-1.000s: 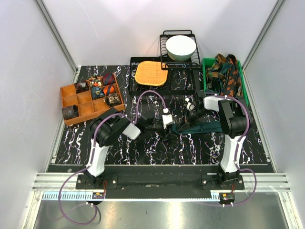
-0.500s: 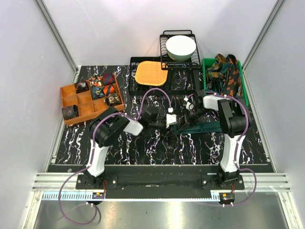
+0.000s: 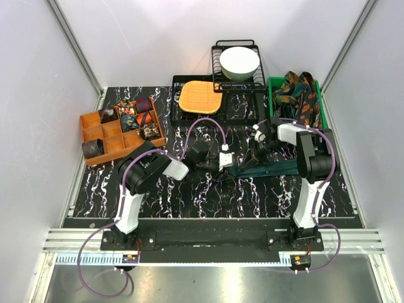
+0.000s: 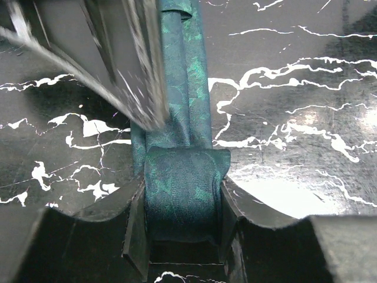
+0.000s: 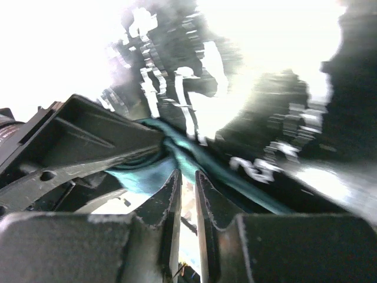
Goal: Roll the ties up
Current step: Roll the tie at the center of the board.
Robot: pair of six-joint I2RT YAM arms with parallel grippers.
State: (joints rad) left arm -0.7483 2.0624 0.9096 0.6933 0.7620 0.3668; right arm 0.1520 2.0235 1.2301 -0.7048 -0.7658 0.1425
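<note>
The black, white-veined tabletop (image 3: 208, 196) carries an orange compartment box (image 3: 112, 144) at the left. A flat black wire tray (image 3: 243, 108) sits at far centre, with a smaller wire rack (image 3: 216, 76) just beyond it. A green bin (image 3: 271, 101) stands at the far right. In the middle, a dark teal tie (image 3: 271, 168) lies stretched left to right on the marbled surface.

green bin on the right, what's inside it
Patterned ties heaped in the green bin, navy and teal with orange-brown. The bin's floor and anything beneath the heap are covered.
</note>
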